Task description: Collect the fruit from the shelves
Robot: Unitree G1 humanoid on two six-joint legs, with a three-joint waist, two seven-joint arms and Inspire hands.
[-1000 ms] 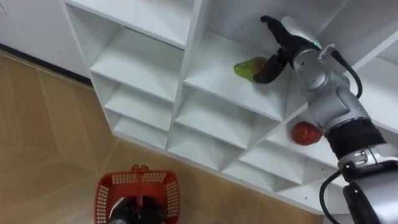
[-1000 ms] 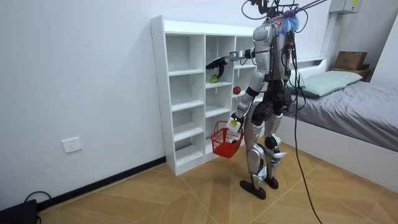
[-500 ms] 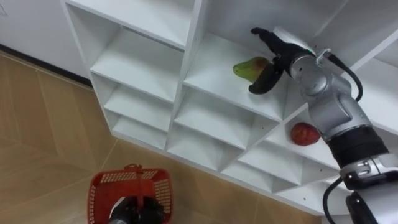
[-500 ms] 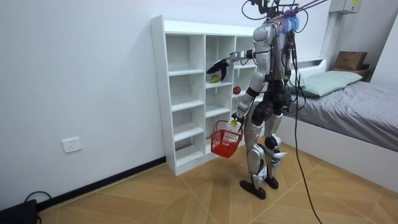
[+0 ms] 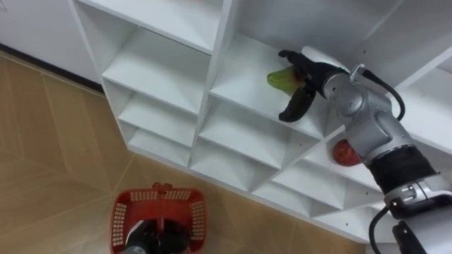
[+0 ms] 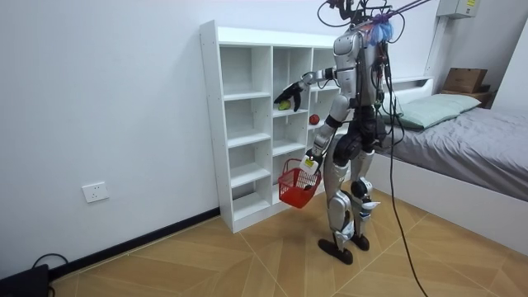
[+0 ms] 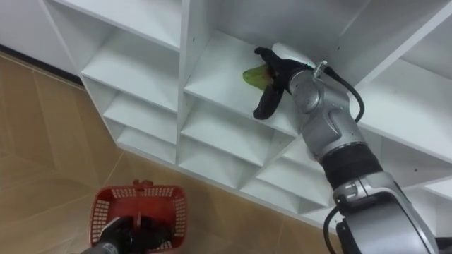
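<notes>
Right hand [image 5: 309, 74] is open around green fruit [image 5: 279, 79] (at shelf [image 5: 236, 83] edge); left hand [image 5: 145, 238] grips basket [image 5: 120, 215].

The right arm is stretched forward at about shoulder height, as seen in the room view, with the elbow slightly bent. The right hand [image 5: 305, 76] is open around a green fruit [image 5: 280, 77], which still rests on the shelf. The left arm is held low in front of the body, and the left hand [image 5: 151, 238] is closed on the handle of a red basket [image 5: 121, 212].
</notes>
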